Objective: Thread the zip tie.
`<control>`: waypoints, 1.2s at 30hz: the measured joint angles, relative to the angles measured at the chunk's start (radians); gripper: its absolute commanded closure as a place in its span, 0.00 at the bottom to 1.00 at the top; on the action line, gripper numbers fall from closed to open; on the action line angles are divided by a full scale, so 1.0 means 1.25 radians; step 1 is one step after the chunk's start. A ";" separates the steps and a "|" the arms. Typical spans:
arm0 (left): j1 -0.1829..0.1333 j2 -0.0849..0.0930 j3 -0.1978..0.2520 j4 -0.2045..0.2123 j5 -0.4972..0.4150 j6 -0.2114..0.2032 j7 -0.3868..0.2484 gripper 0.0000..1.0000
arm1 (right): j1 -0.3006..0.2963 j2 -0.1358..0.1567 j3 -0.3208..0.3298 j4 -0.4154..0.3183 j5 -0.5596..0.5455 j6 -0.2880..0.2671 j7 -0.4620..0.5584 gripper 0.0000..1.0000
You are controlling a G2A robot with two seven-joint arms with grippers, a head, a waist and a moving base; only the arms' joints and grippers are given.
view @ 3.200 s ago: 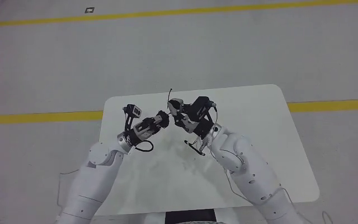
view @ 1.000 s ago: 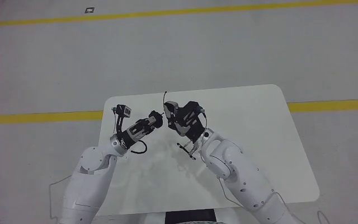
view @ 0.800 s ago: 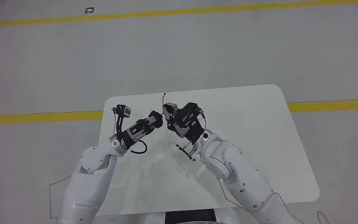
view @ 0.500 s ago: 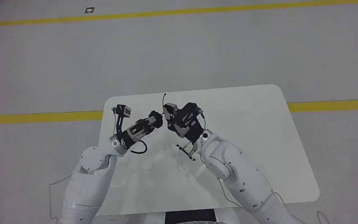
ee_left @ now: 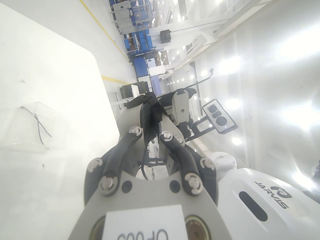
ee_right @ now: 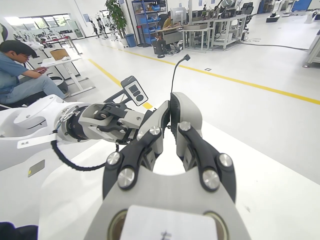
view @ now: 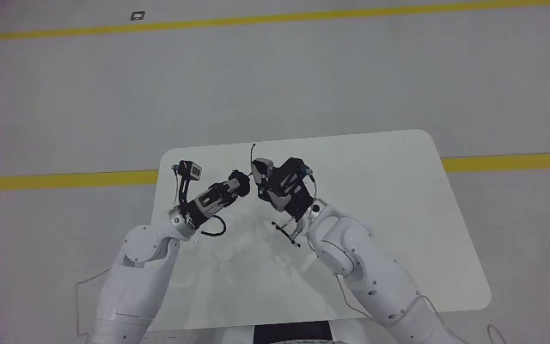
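Zip tie (ee_right: 173, 81) clamped in right gripper (ee_right: 170, 113), strap jutting out; left gripper (ee_left: 150, 108) pinched together, tip-to-tip with it, above table (view: 387, 172).

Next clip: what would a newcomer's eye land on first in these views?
First, the thin black plastic zip tie standing upright, pinched in the right end effector with its small head at the top. The shut left end effector is close beside it, both above the white rounded table. On the table lies a clear plastic container holding crossed black ties.
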 measured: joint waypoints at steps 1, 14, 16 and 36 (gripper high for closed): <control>0.000 0.000 0.000 0.000 0.000 0.000 0.000 1.00 | 0.000 0.000 0.000 0.000 0.000 -0.001 0.000 1.00; 0.000 0.000 0.000 0.000 0.000 0.000 0.000 1.00 | -0.001 0.000 -0.003 0.002 -0.001 -0.001 0.000 1.00; 0.000 0.000 0.000 0.000 0.000 0.000 0.000 1.00 | -0.001 0.000 -0.003 0.001 -0.003 0.001 -0.002 1.00; 0.000 0.000 0.000 0.000 0.000 0.000 0.000 1.00 | 0.003 -0.003 -0.008 0.014 -0.005 0.003 -0.005 1.00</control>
